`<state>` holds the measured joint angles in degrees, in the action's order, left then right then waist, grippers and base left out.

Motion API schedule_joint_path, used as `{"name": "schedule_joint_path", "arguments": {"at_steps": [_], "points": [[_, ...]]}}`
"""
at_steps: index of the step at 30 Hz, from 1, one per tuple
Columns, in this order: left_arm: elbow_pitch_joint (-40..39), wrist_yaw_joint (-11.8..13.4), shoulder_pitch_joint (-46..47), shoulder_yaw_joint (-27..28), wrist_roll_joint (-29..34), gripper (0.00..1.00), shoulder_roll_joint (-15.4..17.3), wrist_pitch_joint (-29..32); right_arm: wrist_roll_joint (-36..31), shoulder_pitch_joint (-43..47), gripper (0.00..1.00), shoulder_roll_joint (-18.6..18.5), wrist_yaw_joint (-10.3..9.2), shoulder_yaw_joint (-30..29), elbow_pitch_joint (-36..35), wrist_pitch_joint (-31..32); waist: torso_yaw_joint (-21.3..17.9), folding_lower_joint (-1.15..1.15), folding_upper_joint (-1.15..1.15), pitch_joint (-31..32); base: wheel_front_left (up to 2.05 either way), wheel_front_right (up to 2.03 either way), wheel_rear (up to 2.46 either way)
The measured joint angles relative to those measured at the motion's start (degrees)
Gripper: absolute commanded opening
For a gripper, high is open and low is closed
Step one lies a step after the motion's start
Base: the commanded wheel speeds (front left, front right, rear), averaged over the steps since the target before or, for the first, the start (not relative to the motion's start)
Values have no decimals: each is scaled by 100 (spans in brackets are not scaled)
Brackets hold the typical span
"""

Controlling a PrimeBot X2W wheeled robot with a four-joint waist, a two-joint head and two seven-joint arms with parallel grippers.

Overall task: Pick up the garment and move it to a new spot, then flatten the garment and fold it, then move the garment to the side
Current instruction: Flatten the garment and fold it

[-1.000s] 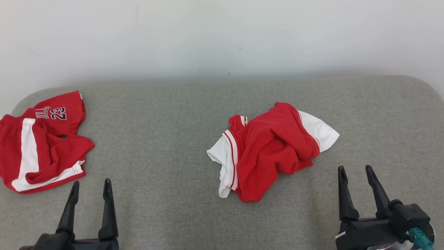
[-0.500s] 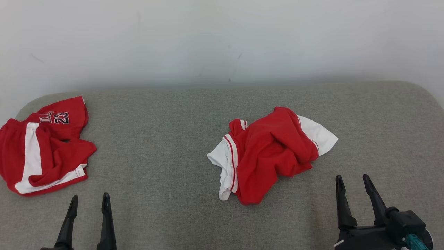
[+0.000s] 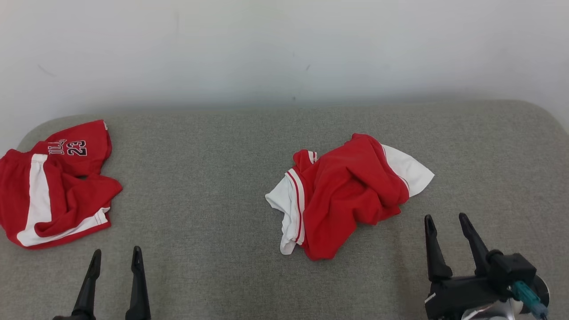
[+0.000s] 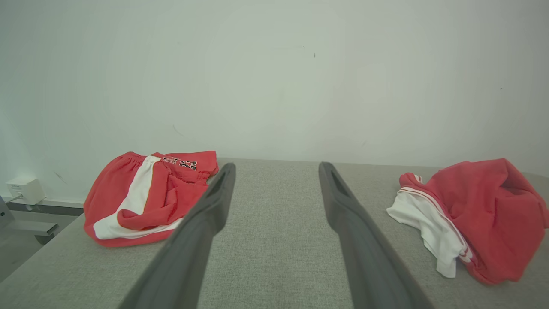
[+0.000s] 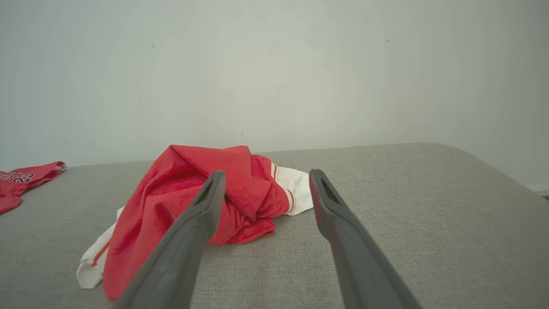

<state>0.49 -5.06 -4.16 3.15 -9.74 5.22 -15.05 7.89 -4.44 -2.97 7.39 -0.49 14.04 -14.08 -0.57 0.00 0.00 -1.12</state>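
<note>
A crumpled red and white garment (image 3: 351, 195) lies in a heap at the middle of the grey padded table (image 3: 213, 178). The left wrist view has the garment (image 4: 480, 214) at its right; the right wrist view has the garment (image 5: 193, 201) just ahead. My right gripper (image 3: 445, 217) stands open near the front right, a short way from the heap's right edge, with nothing between its fingers. Over bare cloth at the front left, my left gripper (image 3: 117, 251) is open and empty. Both the left gripper (image 4: 277, 165) and the right gripper (image 5: 267, 172) show spread fingers in their wrist views.
A second red and white garment (image 3: 53, 182) printed with 23 lies bunched at the table's far left edge. A white wall (image 3: 284, 44) runs behind the table. The table's right corner (image 3: 542, 111) is rounded. A small white box (image 4: 25, 189) sits by the wall beyond the left edge.
My left gripper has drawn back toward the front edge. The right gripper has hardly moved. The head view bobbed a little; both garments lie as before.
</note>
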Motion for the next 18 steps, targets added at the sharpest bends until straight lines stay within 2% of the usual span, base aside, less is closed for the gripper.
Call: {"name": "schedule_joint_path", "arguments": {"at_steps": [8, 18], "points": [[58, -59, 185, -87, 43, 100, -100, 0, -52, -1260, 100, -571, 0, 331, 712, 426, 59, 0, 0, -196, 0, 0, 0], [223, -153, 545, -288, 31, 100, -168, 0, 16, -2982, 100, -1244, 0, 626, 2469, 679, 392, 0, 0, -622, 0, 0, 0]]}}
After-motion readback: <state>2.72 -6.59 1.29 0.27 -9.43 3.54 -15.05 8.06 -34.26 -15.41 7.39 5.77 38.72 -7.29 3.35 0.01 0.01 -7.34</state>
